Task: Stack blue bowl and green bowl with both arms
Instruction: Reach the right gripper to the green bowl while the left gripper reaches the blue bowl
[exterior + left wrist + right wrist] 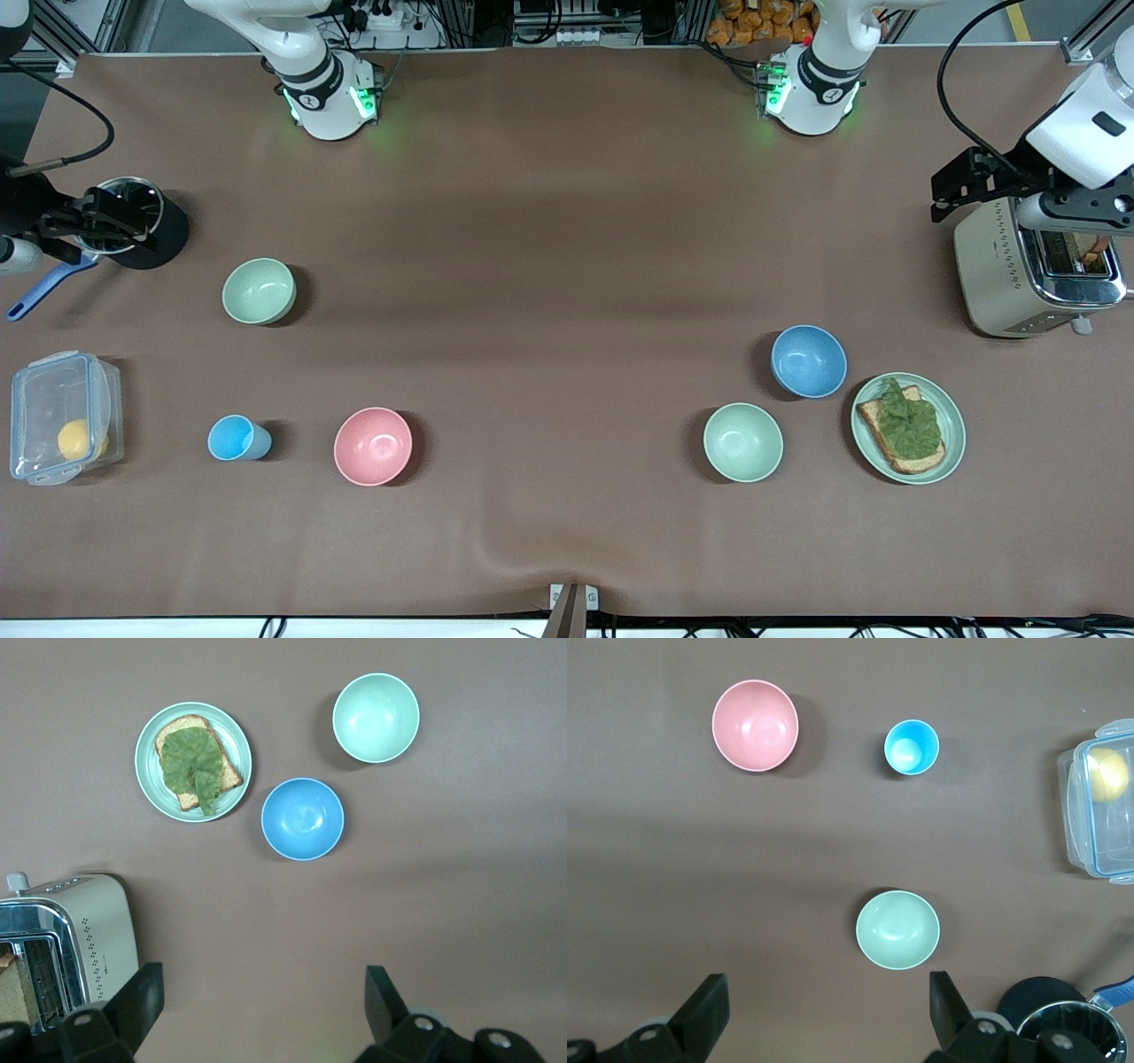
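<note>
Both arms hang raised, left gripper (257, 1001) and right gripper (824, 1005) spread wide.

Blue bowl (808, 361) beside green bowl (742, 441)

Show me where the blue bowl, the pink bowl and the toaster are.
blue bowl (808, 360): front view, inside bottom.
pink bowl (373, 446): front view, inside bottom.
toaster (997, 270): front view, side wall.

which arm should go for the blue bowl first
Left, probably. The blue bowl sits toward the left arm's end of the table, and the left gripper, open, hangs above the toaster nearby. The right gripper is over the black pot.
</note>
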Available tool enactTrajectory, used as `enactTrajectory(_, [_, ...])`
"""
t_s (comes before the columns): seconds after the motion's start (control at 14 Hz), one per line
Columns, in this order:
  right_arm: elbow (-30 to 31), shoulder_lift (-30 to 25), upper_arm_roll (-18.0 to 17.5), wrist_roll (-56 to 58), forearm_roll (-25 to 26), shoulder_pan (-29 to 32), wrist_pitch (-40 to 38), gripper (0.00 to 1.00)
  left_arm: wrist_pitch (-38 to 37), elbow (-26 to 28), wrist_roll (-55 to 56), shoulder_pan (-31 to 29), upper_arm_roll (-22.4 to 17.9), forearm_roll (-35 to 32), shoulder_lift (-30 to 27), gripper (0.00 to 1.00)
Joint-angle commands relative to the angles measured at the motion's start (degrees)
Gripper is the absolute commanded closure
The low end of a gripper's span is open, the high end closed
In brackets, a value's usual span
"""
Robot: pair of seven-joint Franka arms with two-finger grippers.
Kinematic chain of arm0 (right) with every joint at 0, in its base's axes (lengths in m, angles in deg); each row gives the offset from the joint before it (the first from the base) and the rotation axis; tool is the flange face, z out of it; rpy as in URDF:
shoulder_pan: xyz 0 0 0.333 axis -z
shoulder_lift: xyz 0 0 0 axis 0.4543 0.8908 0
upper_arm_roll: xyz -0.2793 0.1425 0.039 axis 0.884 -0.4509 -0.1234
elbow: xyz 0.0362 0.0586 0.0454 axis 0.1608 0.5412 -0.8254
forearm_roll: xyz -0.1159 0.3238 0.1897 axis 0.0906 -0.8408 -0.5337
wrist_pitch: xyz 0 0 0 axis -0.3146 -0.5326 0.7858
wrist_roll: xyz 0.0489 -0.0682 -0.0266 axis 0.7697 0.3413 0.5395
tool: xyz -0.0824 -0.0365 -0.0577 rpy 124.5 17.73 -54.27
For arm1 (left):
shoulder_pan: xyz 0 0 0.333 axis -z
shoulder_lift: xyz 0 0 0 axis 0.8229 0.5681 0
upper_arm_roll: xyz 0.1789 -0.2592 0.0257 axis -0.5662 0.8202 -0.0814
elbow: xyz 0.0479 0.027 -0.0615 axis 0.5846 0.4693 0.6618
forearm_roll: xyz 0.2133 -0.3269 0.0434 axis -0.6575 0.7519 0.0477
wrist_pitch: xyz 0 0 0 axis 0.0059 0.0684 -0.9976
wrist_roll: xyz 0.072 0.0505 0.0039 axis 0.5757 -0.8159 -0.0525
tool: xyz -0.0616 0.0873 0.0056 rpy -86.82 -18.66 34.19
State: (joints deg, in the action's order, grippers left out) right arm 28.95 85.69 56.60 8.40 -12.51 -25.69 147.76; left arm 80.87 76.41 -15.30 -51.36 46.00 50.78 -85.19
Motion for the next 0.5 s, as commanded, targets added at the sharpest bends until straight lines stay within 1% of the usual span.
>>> enactTrajectory(0.0, [-0.9, -0.2, -0.3, -1.0, 0.8, 0.1, -1.4, 0.00, 0.2, 0.5, -1.4, -0.1, -0.4, -0.6, -0.1, 0.00])
enactTrajectory(0.43, [-0.3, 0.4, -0.3, -0.3, 0.9, 0.4, -1.3, 0.00, 0.0, 0.4, -0.4, -0.4, -0.3, -0.5, 0.4, 0.00])
